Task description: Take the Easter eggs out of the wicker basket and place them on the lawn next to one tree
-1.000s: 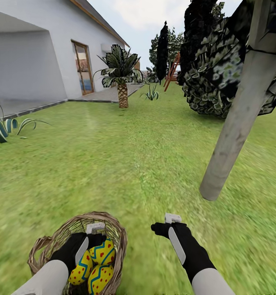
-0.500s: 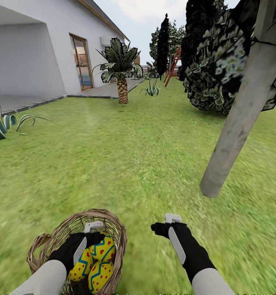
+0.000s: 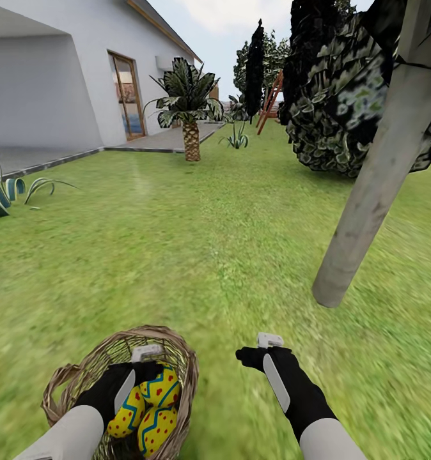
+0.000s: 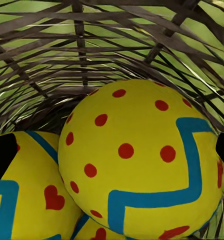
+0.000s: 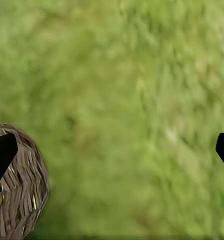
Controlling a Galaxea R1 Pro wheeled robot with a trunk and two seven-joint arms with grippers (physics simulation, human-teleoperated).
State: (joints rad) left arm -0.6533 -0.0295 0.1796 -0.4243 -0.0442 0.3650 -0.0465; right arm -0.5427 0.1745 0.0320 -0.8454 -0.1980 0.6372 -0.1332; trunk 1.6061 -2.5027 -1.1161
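from the head view my left gripper (image 3: 137, 374) sits inside the wicker basket (image 3: 81, 380) at lower left, over the easter eggs (image 3: 156, 409). its wrist view shows fingers spread wide around the top egg (image 4: 141, 160). right gripper (image 3: 257, 352) hovers over lawn (image 3: 209, 243), fingers wide; tree (image 3: 369, 198) at right.

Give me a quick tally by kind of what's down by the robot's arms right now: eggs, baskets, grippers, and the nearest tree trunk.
Easter eggs: 3, all in the basket
wicker basket: 1
grippers: 2, left gripper in the basket, right gripper over the lawn
pale grey tree trunk: 1
Total: 7
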